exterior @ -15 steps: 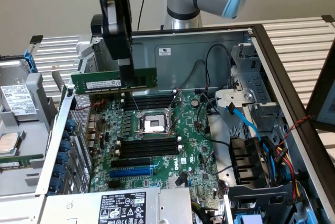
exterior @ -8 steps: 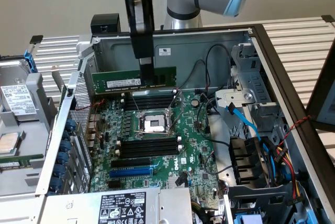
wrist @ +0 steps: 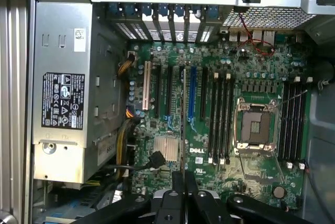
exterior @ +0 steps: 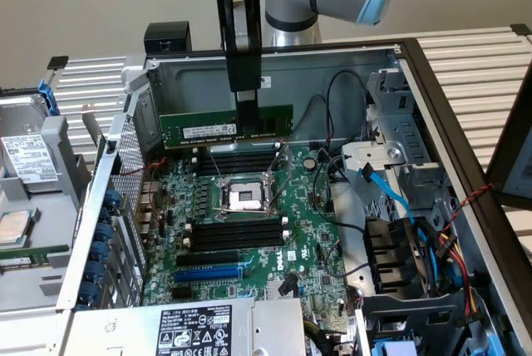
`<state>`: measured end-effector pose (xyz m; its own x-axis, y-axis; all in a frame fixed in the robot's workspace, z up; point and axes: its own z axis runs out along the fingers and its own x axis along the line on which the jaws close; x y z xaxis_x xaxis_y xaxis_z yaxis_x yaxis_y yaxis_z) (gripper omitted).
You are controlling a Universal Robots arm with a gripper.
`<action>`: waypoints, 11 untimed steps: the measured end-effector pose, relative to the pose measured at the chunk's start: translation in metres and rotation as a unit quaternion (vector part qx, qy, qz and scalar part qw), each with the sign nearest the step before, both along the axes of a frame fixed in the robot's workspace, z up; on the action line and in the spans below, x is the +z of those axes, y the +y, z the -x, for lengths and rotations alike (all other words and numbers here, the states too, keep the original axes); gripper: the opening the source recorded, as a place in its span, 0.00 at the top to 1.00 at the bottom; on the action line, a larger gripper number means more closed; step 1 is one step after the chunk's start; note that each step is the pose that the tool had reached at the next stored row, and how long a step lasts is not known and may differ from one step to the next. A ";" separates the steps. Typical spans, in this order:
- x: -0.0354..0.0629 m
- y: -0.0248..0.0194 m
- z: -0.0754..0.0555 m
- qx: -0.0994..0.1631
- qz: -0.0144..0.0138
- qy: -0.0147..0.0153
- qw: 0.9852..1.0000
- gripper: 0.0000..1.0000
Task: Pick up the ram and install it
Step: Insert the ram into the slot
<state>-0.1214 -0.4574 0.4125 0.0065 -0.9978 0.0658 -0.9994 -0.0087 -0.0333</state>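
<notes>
in the exterior view the gripper [exterior: 247, 113] is clamped on the ram [exterior: 199, 129], held level above the motherboard [exterior: 249, 244] with its white label showing. the wrist view gives it edge-on as a thin strip, and shows the grey power supply [wrist: 57, 67] at the board's edge.

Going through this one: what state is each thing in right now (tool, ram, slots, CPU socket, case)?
tool: shut on the ram
ram: held level and on edge in the air, not seated
black slots: empty
blue slot: empty
CPU socket: uncovered, no cooler on it
computer case: open, side panel off
</notes>
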 end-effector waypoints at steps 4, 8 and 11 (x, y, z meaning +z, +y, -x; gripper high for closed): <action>0.0000 0.0000 0.000 0.000 0.000 0.000 1.000 0.87; -0.0023 0.0004 -0.004 0.000 0.000 0.000 1.000 0.87; -0.0077 0.0020 -0.009 0.000 0.000 0.000 1.000 0.87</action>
<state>-0.1124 -0.4553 0.4049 0.0056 -0.9979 0.0649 -0.9994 -0.0078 -0.0335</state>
